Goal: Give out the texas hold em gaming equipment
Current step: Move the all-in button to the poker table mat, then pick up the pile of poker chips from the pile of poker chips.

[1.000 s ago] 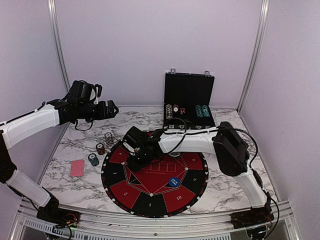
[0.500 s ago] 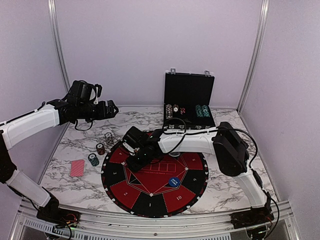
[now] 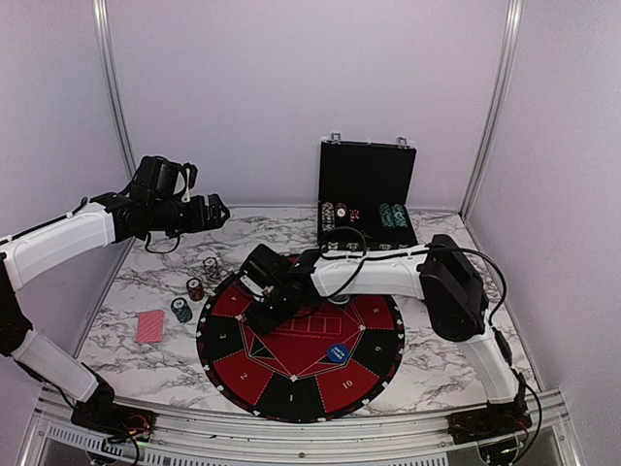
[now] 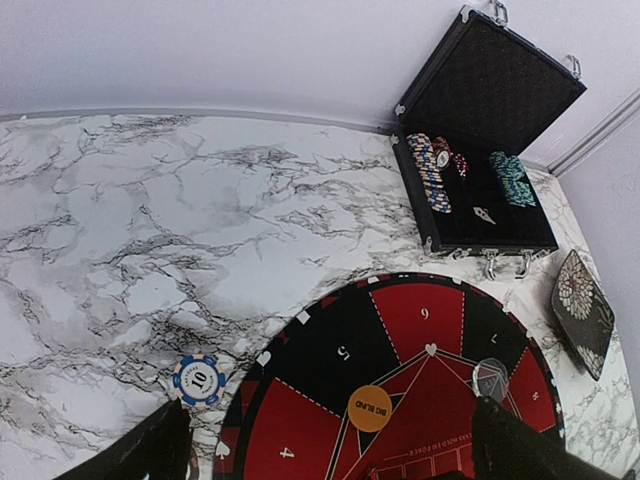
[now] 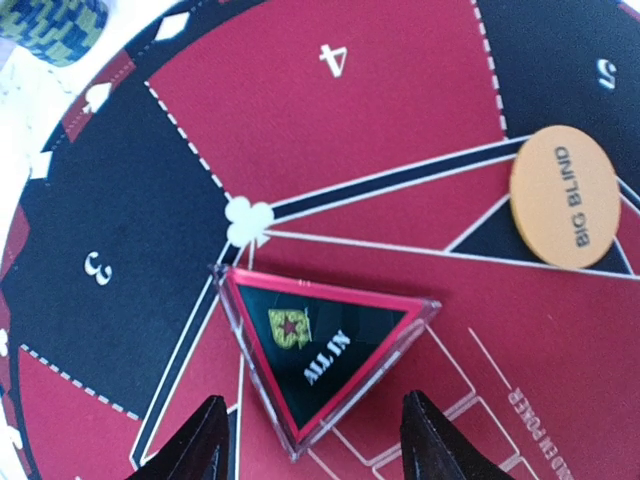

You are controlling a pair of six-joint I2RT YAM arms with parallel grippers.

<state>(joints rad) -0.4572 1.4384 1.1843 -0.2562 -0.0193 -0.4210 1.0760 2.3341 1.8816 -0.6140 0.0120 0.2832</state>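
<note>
A round red-and-black mat (image 3: 254, 374) lay on the marble desk (image 3: 437, 364), close to its near edge. On the mat's near part, right of centre, sat a blue disc (image 3: 338, 353). A red-backed card (image 3: 149, 326) lay flat off the mat, toward the desk's left edge, with a teal chip stack (image 3: 181, 310) between it and the mat's rim.

The right tool (image 5: 312, 400) hung low over the left half of the mat, its jaws part way open and holding nothing. A clear triangular ALL IN marker (image 5: 320, 350) lay flat on the mat between the fingertips, seemingly touched by neither. Just beyond it, an orange BIG BLIND disc (image 5: 565, 195) rested near the mat's centre, and a clear disc (image 4: 490, 378) lay on the mat to its right.

Farther back, off the mat's left rim, stood a red chip stack (image 3: 195, 288) and then a white-topped chip stack (image 3: 211, 264).

The left tool (image 3: 218, 212) hung high above the desk's far left part, jaws spread wide and empty.

A black patterned dish (image 4: 583, 310) sat toward the desk's right edge. At the far edge an open black case (image 3: 367, 180) held rows of chips (image 4: 430, 172).
</note>
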